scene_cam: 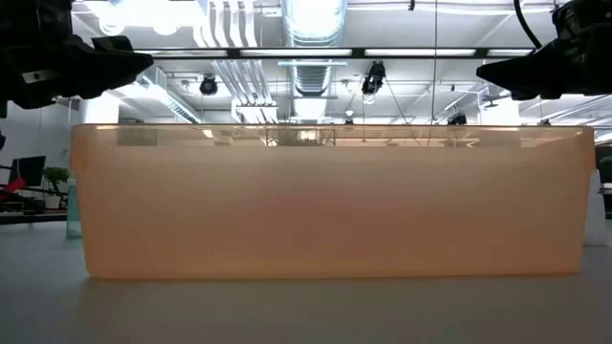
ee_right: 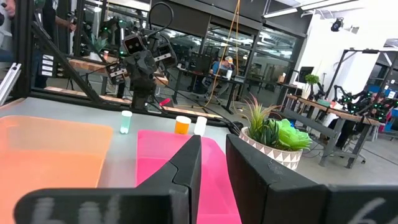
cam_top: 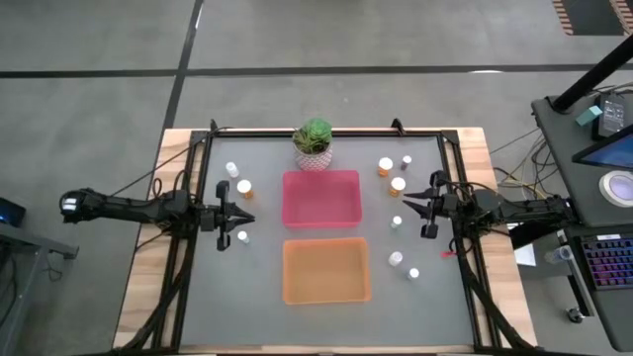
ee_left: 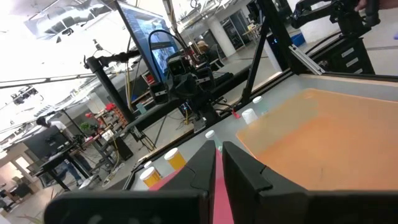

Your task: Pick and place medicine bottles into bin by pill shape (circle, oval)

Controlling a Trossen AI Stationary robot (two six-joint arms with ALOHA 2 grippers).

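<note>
From above, I am holding my left gripper (cam_top: 240, 216) just left of the pink bin (cam_top: 321, 199), its fingers closed and gripping nothing. My right gripper (cam_top: 423, 210) is waiting to the right of that bin, likewise empty. An orange bin (cam_top: 326, 270) is lying just in front of the pink one, a potted plant (cam_top: 314, 143) just behind it. The medicine bottles (cam_top: 397, 185) are standing in two loose groups on either side of the pink bin, white-capped, some orange-bodied; none is lying in a bin. No label is readable on them.

At table height, the orange bin's wall is hiding most of the bottles.

My left wrist is showing two orange bottles (ee_left: 174, 160) past my fingertips.

My right wrist is showing the plant beside the pink bin.
</note>
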